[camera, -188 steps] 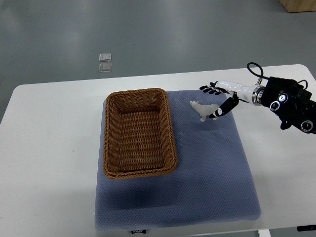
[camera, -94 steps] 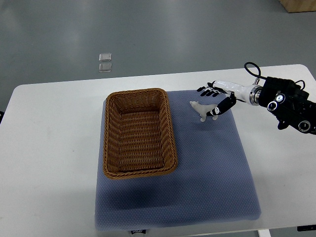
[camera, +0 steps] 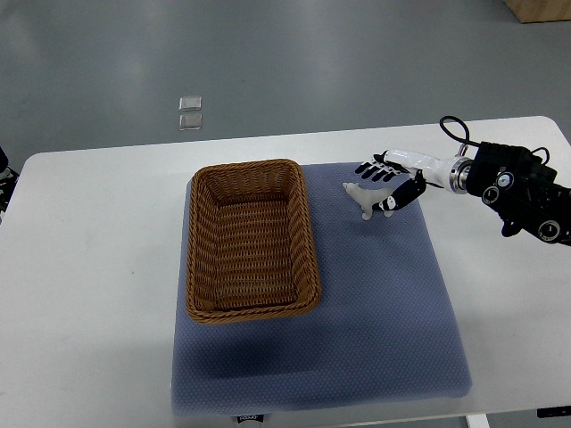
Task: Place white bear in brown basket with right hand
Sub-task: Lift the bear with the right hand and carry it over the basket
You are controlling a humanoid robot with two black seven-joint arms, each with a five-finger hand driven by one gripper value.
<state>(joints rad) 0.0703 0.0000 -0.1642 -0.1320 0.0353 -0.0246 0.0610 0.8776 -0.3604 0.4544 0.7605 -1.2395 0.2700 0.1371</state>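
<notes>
The white bear (camera: 359,195) lies on the blue-grey mat (camera: 375,294), just right of the brown wicker basket (camera: 252,239). My right hand (camera: 376,188) reaches in from the right edge and is open around the bear's right end. Its dark fingers (camera: 373,168) are spread above the bear and the thumb (camera: 391,204) is at the bear's lower side. I cannot tell whether they touch it. The bear still rests on the mat. The basket holds nothing.
The mat covers the middle of the white table (camera: 89,267). Two small clear squares (camera: 189,112) lie on the grey floor beyond the table's far edge. A small dark and white part (camera: 4,178) shows at the left edge.
My right hand has moved left and closer around the bear, the thumb drawing in beneath it. The bear has not moved. A small part has come into view at the left edge.
</notes>
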